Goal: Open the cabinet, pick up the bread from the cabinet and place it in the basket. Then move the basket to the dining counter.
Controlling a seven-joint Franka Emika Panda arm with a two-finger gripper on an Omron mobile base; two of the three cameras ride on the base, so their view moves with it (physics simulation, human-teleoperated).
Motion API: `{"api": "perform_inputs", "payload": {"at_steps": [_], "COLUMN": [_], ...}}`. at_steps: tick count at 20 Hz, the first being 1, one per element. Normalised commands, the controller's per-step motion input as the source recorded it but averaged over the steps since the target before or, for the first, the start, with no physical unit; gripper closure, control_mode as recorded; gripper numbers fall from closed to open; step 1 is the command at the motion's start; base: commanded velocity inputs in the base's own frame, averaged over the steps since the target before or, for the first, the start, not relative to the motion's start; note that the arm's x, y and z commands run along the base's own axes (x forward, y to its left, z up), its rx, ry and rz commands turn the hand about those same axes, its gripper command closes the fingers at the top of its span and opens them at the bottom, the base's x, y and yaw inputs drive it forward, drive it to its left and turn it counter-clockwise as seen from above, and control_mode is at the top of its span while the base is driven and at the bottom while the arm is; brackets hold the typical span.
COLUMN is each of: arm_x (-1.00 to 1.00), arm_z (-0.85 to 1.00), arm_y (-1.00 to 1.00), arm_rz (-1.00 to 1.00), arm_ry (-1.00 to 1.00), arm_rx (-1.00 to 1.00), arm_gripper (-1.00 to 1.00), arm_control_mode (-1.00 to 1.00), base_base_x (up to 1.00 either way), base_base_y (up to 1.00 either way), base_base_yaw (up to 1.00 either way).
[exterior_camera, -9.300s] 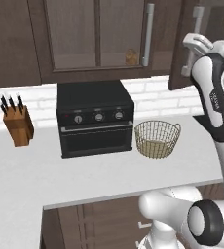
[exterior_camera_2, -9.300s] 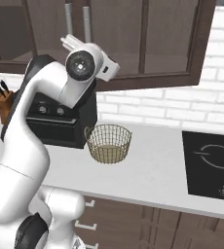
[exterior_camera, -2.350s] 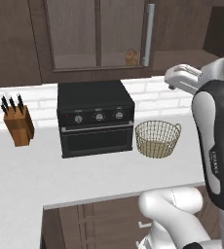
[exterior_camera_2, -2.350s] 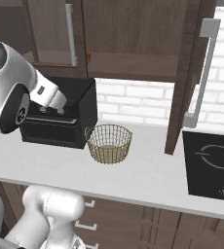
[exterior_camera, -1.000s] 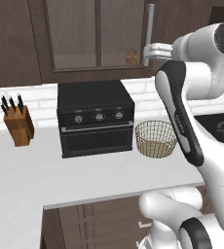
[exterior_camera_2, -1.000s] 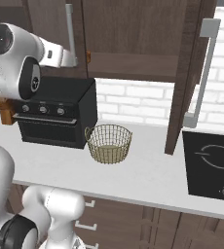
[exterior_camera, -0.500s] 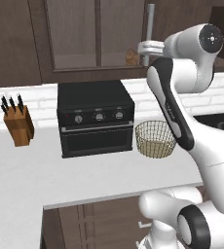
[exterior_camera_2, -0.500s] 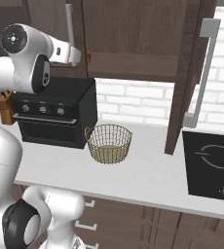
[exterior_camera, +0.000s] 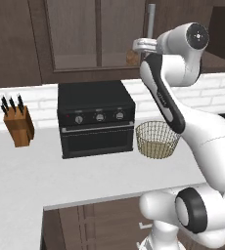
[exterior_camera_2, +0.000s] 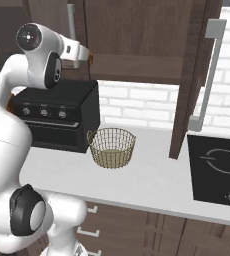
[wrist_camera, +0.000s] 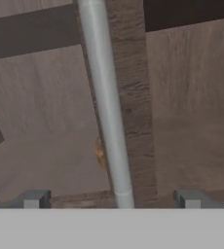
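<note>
On the white worktop [exterior_camera: 85, 180] we see a black oven [exterior_camera: 96, 118] in the middle, with a wooden knife block [exterior_camera: 18, 125] well apart on its left. The basket [exterior_camera: 157, 139] stands just beside the oven on its right, and a black cooktop [exterior_camera_2: 218, 169] lies further right.

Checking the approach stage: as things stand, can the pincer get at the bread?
Probably not yet. The bread sits behind the closed cabinet door. The open pincer faces the door's bar handle, which lies between its tips, not gripped.
</note>
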Motion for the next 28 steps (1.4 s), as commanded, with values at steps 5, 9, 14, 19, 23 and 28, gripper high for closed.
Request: {"api": "perform_inputs", "payload": {"at_steps": [5,9,14,19,23,28], "arm_x": [0.22,0.27,0.31,0.37,0.41,0.41], "arm_z": [0.0,0.0,-0.07,-0.13,-0.19,-0.07], "arm_y": [0.0,0.0,0.0,0.0,0.0,0.0], "arm_rz": [0.0,0.0,0.0,0.0,0.0,0.0], "arm_ry": [0.0,0.0,0.0,0.0,0.0,0.0], "arm_rx": [0.0,0.0,0.0,0.0,0.0,0.0], "arm_gripper": [-1.0,-1.0,-1.0,-1.0,-1.0,-1.0], "arm_control_mode": [-1.0,-1.0,-1.0,-1.0,-1.0,-1.0], "base_base_x": [0.0,0.0,0.0,0.0,0.0,0.0], "base_base_y": [0.0,0.0,0.0,0.0,0.0,0.0], "base_base_yaw": [0.0,0.0,0.0,0.0,0.0,0.0]}}
